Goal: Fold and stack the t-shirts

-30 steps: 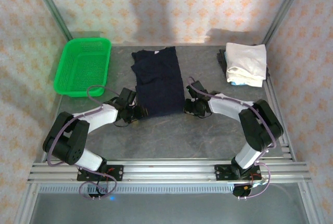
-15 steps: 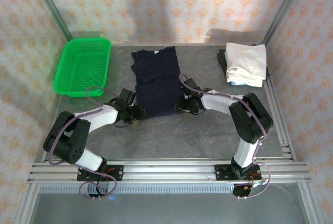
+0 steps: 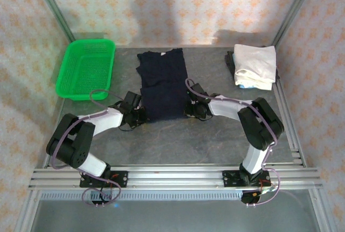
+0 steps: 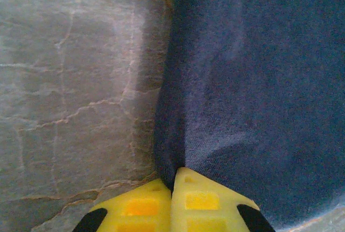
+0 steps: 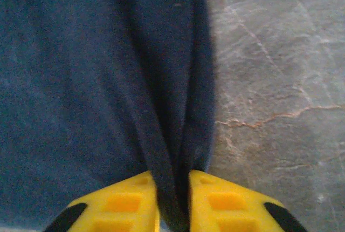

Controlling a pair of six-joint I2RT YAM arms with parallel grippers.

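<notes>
Landmark: you have the green basket point(image 3: 86, 69) at the far left of the table point(image 3: 178, 140); every place below is read from it.
Navy t-shirt, place: the navy t-shirt point(image 3: 161, 83) lies flat on the table just to the right of the basket, with a strip of bare table between them.
Navy t-shirt, long axis: it runs from the near side to the far side, roughly parallel to the basket's right wall.
Navy t-shirt, pointing: the collar end points at the back wall, about level with the basket's far rim. The hem end points toward your arm bases and reaches nearer to you than the basket's near rim.
Navy t-shirt, shape: it reads as a narrow upright rectangle, a little wider at the collar end.
White t-shirt: the white t-shirt point(image 3: 254, 66) sits as a folded bundle far to the right of the basket, beyond the navy one, near the right frame post.
Left gripper: your left gripper point(image 3: 141, 116) is at the hem corner on the basket side. Its yellow fingers are pressed together, with the shirt's edge pinched between the tips.
Right gripper: your right gripper point(image 3: 190, 109) is at the hem corner away from the basket. Its fingers are nearly together, clamping a raised ridge of navy cloth.
</notes>
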